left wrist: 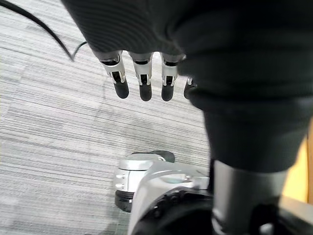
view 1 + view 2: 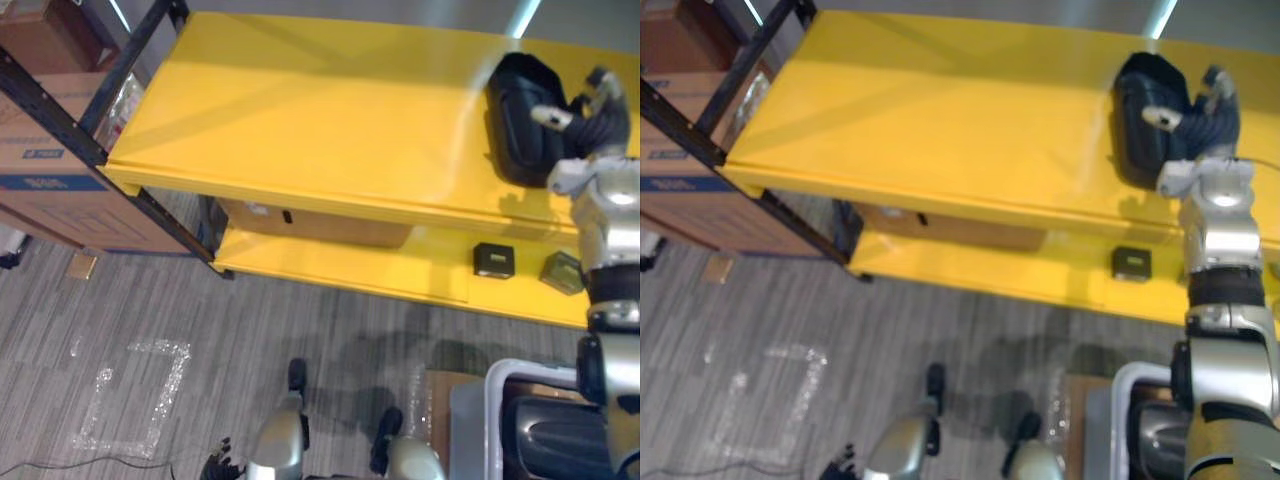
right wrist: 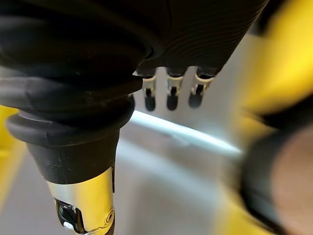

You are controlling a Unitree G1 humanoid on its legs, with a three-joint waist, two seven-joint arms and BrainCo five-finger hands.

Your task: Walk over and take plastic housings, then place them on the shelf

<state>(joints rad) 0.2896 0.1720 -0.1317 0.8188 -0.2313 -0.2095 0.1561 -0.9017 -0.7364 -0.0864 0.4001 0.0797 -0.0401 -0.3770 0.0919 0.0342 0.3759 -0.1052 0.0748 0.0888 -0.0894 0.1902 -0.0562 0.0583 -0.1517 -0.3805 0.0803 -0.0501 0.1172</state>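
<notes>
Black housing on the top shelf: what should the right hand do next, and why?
Probably draw the right hand back off the top shelf: the black housing already lies on it, and the fingers look straight, not curled round it.

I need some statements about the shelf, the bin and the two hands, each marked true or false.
1. A black housing lies on the top shelf. True.
2. The left hand holds a housing. False: it hangs over the floor, fingers straight, holding nothing.
3. A small black box sits on the lower shelf. True.
4. The grey bin is empty. False: a second housing lies in it.
5. The right hand is down by the floor. False: it is up at the top shelf, beside the black housing.
</notes>
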